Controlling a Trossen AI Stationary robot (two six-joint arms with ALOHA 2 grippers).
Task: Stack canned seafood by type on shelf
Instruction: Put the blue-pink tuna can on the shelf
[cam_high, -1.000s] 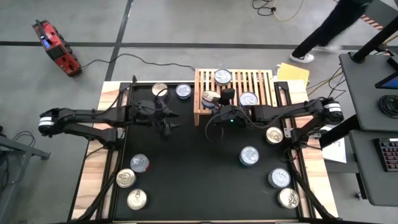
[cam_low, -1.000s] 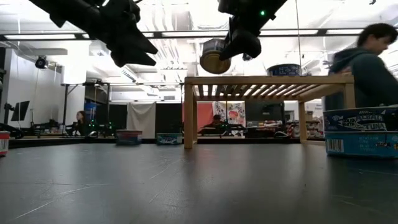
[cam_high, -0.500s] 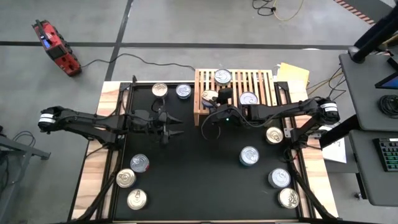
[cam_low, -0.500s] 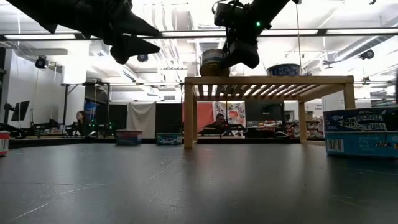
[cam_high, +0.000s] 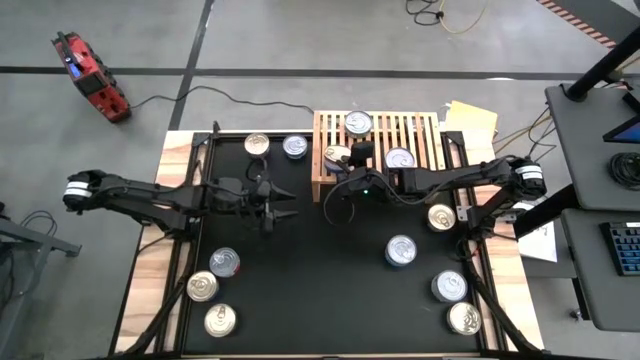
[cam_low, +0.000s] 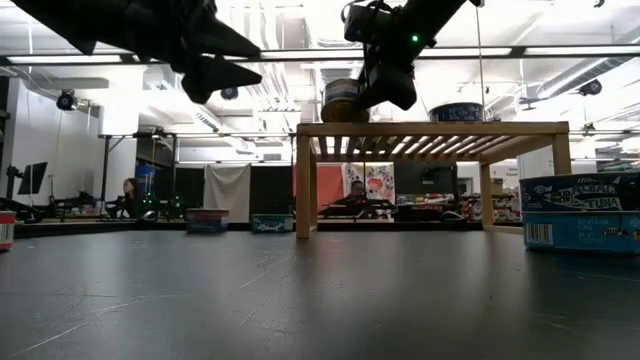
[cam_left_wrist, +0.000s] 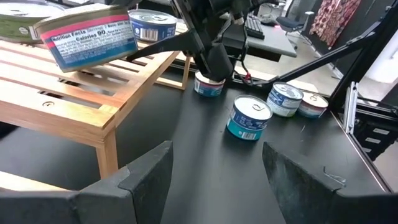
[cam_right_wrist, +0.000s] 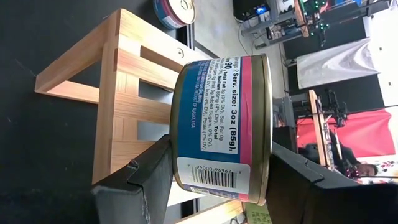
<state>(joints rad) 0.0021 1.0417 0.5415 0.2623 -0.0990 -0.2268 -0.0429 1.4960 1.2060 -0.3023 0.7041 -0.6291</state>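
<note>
Left pincer (cam_high: 285, 205) lower — tin (cam_right_wrist: 221, 127) between right pincer's (cam_right_wrist: 211, 165) fingers

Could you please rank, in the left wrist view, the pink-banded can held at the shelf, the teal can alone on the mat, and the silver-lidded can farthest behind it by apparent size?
1. The pink-banded can in the right gripper, nearest the camera.
2. The teal can.
3. The farthest can.
Nearness likely explains these differences.

Both arms are dark and slender, with a white band near each shoulder joint. The right arm (cam_high: 470, 178) carries a small green light near its wrist, and thin black cables loop there.
</note>
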